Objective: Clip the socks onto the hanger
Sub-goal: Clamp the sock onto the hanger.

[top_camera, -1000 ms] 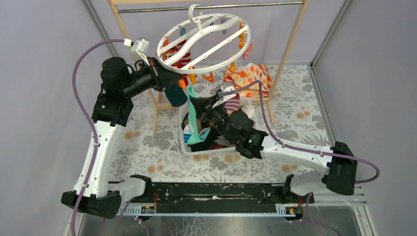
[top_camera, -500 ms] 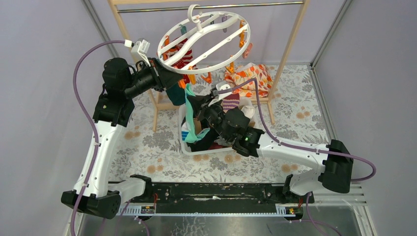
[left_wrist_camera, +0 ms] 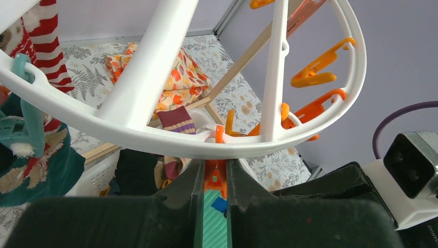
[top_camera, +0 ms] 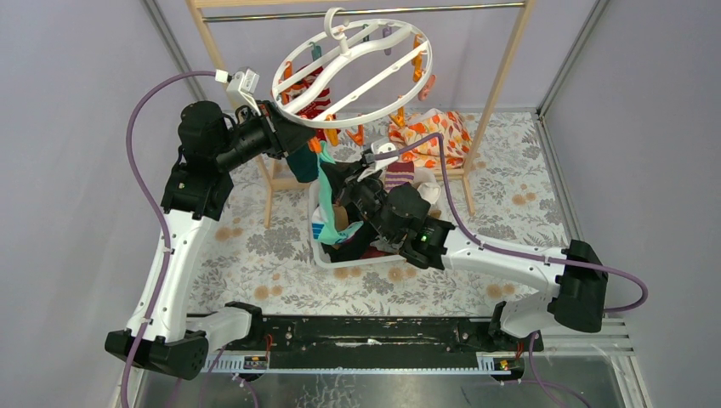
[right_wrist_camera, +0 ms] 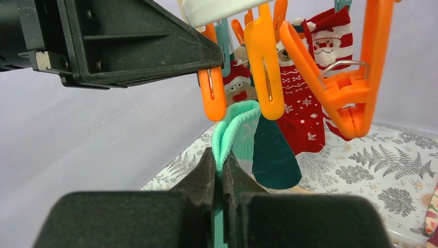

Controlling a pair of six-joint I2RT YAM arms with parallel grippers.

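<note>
While the left gripper (left_wrist_camera: 213, 170) squeezes an orange clip (right_wrist_camera: 213, 101), the right gripper (right_wrist_camera: 219, 166) pinches the green sock (right_wrist_camera: 237, 126)

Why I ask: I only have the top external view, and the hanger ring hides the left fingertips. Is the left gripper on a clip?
Observer: Yes. In the left wrist view the left gripper pinches an orange clip just under the hanger rim.
Operator: And the right one, where does it hold the sock?
Observer: The right wrist view shows the right gripper shut on the light green sock, a little below its top edge.
Operator: Is that edge in the clip?
Observer: It sits right beside the clip's lower tips. I cannot tell whether it is between them.
</note>
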